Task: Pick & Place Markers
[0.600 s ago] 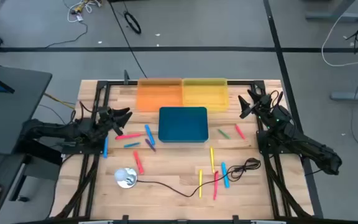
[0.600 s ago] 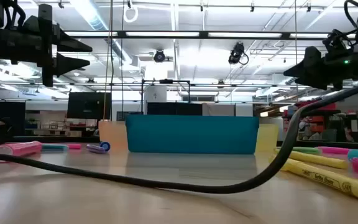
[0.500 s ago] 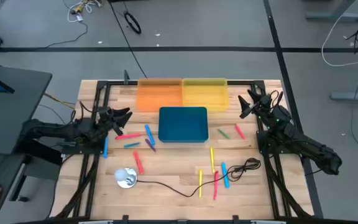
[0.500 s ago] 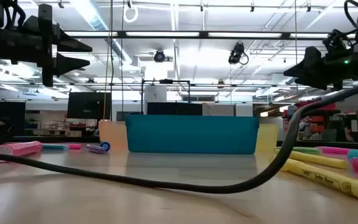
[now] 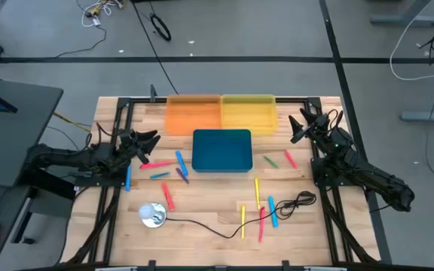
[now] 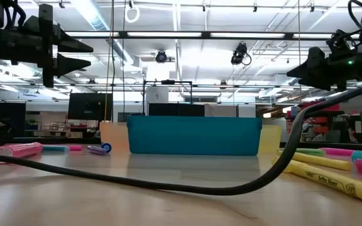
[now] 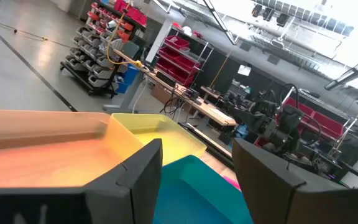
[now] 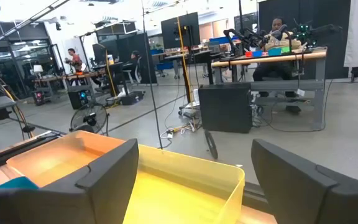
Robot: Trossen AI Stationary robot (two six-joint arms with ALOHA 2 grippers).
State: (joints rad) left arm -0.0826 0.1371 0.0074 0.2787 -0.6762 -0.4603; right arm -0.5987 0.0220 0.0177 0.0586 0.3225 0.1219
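Across the wooden desk (image 5: 209, 199), markers (image 5: 160, 175) scattered in two loose groups: pink, blue and purple at left of the blue bin (image 5: 221, 150), yellow, pink, blue and green at right, several crossed by a black cable (image 5: 202, 226). Behind the blue bin, orange bin (image 5: 193, 114) and yellow bin (image 5: 248, 113) side by side. Left end effector (image 5: 151, 141) raised over the left edge, fingers apart, empty. Right end effector (image 5: 298, 126) raised beside the yellow bin, fingers apart, empty.
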